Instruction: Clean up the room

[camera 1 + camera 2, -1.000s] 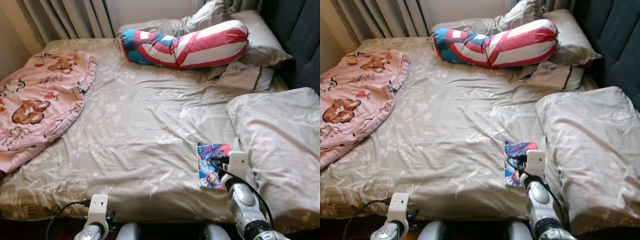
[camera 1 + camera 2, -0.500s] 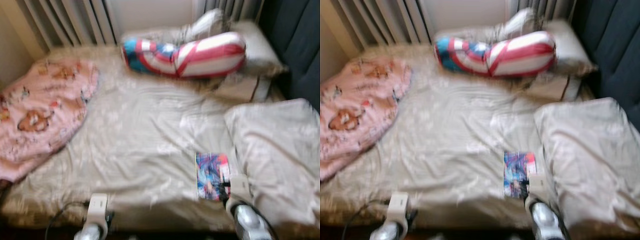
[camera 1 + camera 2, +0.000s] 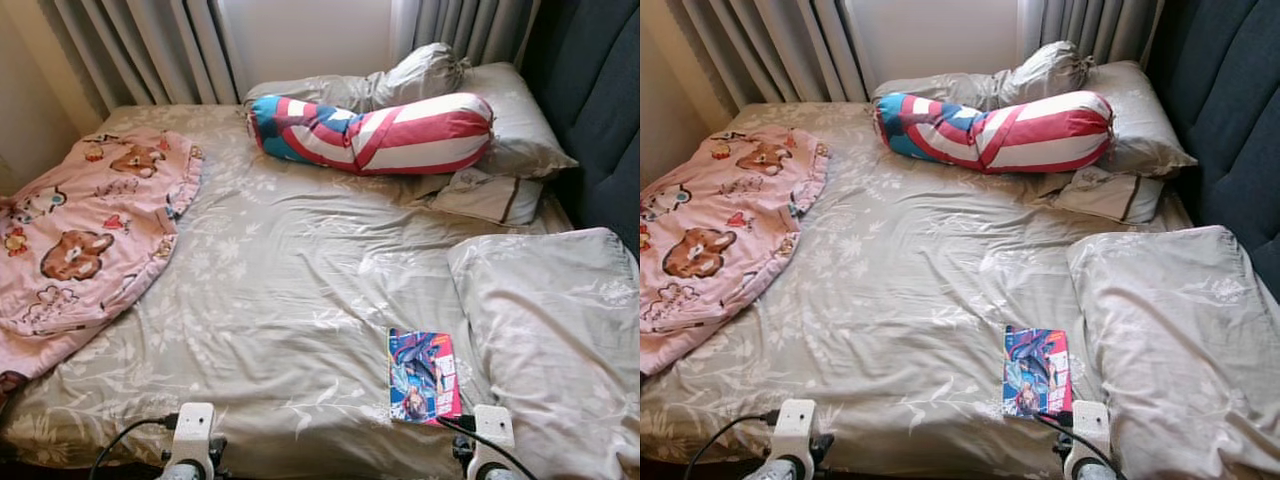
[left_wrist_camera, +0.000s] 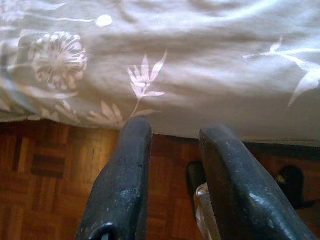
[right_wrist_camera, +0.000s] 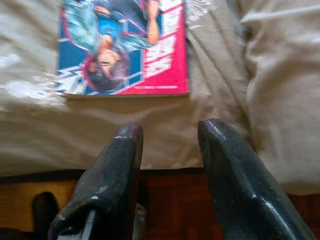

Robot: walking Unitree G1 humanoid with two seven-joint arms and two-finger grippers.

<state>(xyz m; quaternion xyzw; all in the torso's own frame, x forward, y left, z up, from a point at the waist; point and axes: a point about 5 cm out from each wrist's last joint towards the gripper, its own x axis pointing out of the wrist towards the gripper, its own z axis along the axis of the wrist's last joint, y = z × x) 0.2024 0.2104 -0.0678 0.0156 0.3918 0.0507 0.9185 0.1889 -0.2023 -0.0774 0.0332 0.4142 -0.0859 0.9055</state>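
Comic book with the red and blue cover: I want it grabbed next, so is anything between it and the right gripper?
Nothing visible: only bare grey floral sheet separates the open right gripper from the colourful comic book.

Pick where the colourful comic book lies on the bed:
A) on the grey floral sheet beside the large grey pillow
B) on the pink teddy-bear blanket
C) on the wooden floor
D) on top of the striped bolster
A: the colourful comic book lies flat on the grey floral sheet, next to the large grey pillow.
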